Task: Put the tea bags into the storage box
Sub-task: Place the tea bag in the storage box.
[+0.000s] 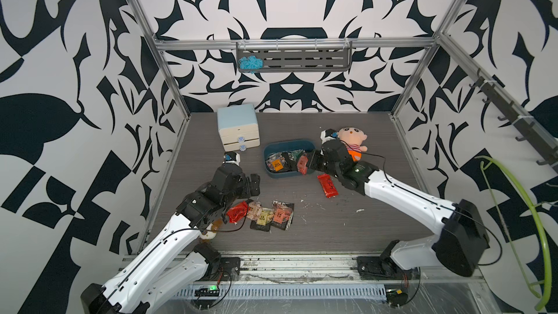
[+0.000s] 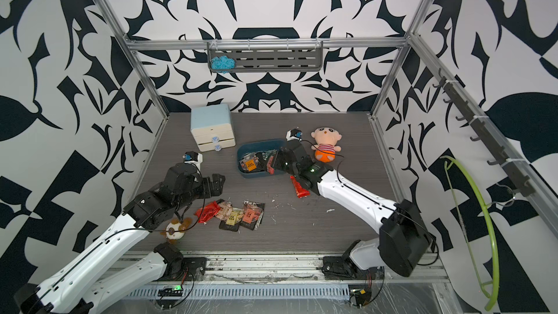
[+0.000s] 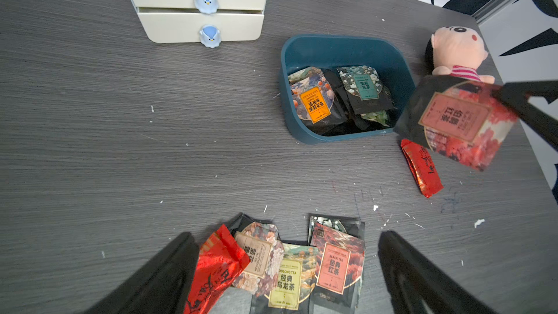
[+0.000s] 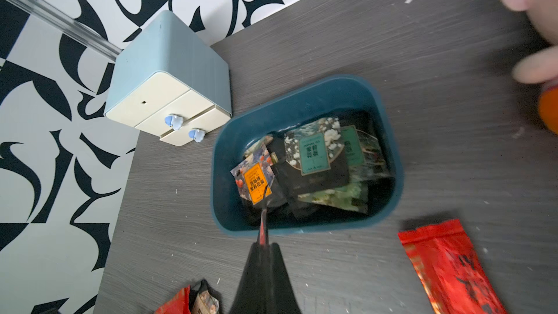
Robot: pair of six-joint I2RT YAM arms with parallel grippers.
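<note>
The teal storage box holds several tea bags. My right gripper is shut on a dark tea bag with a salmon label, held over the box's near right rim. A pile of tea bags lies at the front left. My left gripper hovers open and empty over it. One red tea bag lies alone, right of the box.
A pale blue-and-cream drawer cabinet stands behind and left of the box. A plush doll lies right of the box, behind my right wrist. A small round toy sits under my left arm.
</note>
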